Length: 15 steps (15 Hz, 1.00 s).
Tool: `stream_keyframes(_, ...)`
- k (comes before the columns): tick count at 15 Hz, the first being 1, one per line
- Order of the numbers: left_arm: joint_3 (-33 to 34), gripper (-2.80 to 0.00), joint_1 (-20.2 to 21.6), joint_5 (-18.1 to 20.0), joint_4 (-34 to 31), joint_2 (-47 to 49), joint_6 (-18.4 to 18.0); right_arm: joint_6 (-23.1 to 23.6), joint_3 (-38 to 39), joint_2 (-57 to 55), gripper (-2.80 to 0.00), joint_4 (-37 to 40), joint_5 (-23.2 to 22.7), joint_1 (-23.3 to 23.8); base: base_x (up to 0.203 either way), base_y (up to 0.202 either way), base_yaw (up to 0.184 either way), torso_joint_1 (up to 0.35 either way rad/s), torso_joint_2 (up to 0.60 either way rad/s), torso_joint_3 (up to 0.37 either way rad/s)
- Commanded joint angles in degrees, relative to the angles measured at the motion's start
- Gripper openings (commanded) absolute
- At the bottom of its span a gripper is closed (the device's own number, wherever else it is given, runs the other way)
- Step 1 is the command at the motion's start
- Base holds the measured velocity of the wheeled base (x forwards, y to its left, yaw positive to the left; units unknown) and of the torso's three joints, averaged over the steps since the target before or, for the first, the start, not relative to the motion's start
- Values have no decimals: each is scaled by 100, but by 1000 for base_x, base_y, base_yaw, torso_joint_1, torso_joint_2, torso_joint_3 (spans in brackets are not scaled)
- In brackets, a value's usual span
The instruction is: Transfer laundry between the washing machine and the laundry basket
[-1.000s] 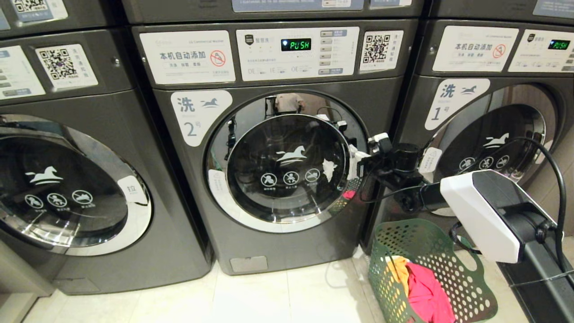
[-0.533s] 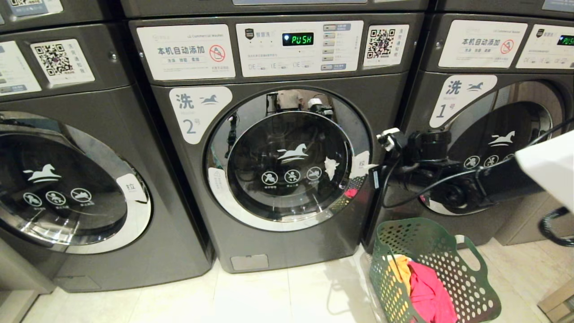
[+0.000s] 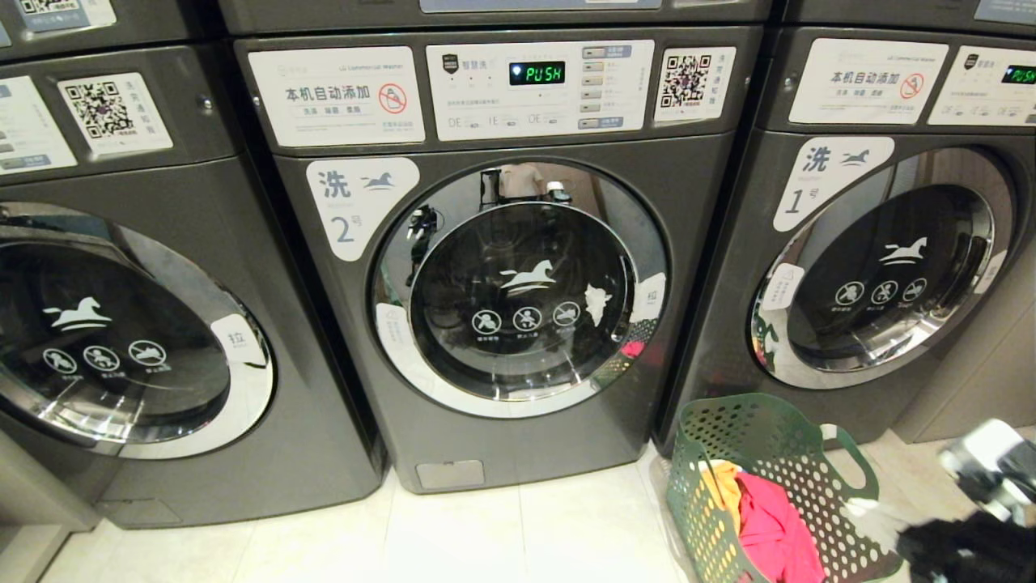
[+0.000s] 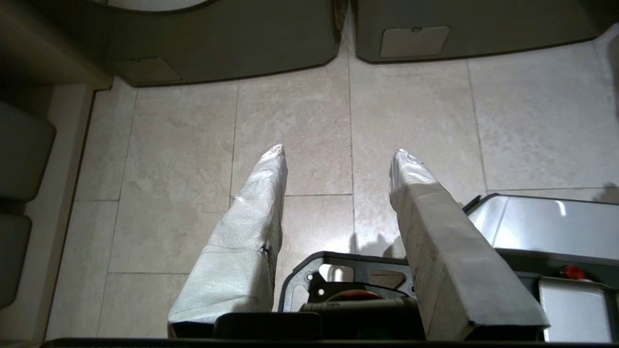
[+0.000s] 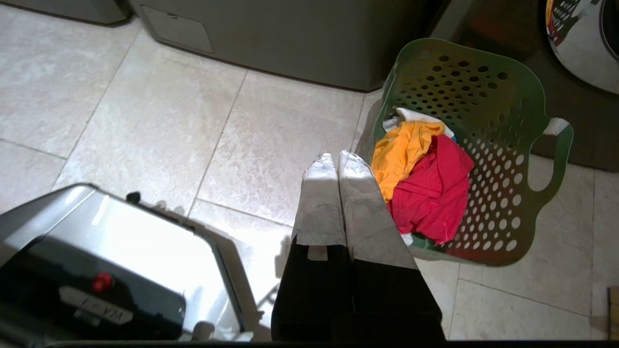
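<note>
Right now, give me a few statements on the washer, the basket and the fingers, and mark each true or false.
1. The door of washer number 2 is shut. True.
2. The green basket is empty. False: it holds orange and red clothes.
3. The right gripper has its fingers pressed together, holding nothing. True.
4. The left gripper grips a garment. False: its fingers stand apart over bare floor tiles.
5. The washer's display reads PUSH. True.
</note>
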State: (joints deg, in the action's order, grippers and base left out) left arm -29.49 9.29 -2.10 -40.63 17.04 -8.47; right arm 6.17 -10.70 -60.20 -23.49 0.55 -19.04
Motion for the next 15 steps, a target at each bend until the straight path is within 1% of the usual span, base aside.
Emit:
stream_keyframes(1, 1072, -280, 52, -35, 914, -77, -53, -15, 479, 2679, -280, 1394, -71, -54, 0, 0, 0, 0, 0, 0)
stream_keyframes(2, 1694, -280, 58, -5, 1632, -73, -84, -24, 509, 3260, -280, 2211, -150, -82, 0, 0, 0, 0, 0, 0)
stream_keyframes(3, 2119, -280, 73, 211, 2281, -57, -114, -37, 538, 3683, -280, 2913, -219, -112, 0, 0, 0, 0, 0, 0)
stream_keyframes(4, 2342, -280, 104, 467, 2551, -77, -164, -55, 543, 3911, -280, 3413, -228, -100, 0, 0, 0, 0, 0, 0)
stream_keyframes(6, 2410, -280, 110, 671, 2696, -95, -213, -63, 538, 3845, -280, 3605, -58, 92, 0, 0, 0, 0, 0, 0)
stream_keyframes(7, 2413, -280, 90, 684, 2709, -95, -251, -65, 536, 3782, -280, 3652, 6, 348, 0, 0, 0, 0, 0, 0)
stream_keyframes(8, 2413, -280, -7, 688, 2709, -93, -251, -64, 535, 3776, -280, 3667, 28, 704, 0, 0, 0, 0, 0, 0)
stream_keyframes(9, 2413, -280, -112, 697, 2709, -87, -257, -60, 535, 3782, -280, 3674, 30, 1056, 0, 0, 0, 0, 0, 0)
stream_keyframes(10, 2413, -280, -282, 700, 2709, -87, -278, -56, 534, 3855, -280, 3680, 26, 1288, 0, 0, 0, 0, 0, 0)
stream_keyframes(12, 2413, -280, -443, 710, 2709, -102, -373, -13, 539, 4335, -280, 3676, -1, 1287, 0, 0, 0, 0, 0, 0)
stream_keyframes(13, 2413, -280, -599, 716, 2709, -143, -356, -38, 574, 4455, -280, 3634, -11, 1278, 0, 0, 0, 0, 0, 0)
stream_keyframes(15, 2413, -280, -1308, 698, 2709, -103, -227, -285, 719, 4439, -280, 3238, 23, 1271, 0, 0, 0, 0, 0, 0)
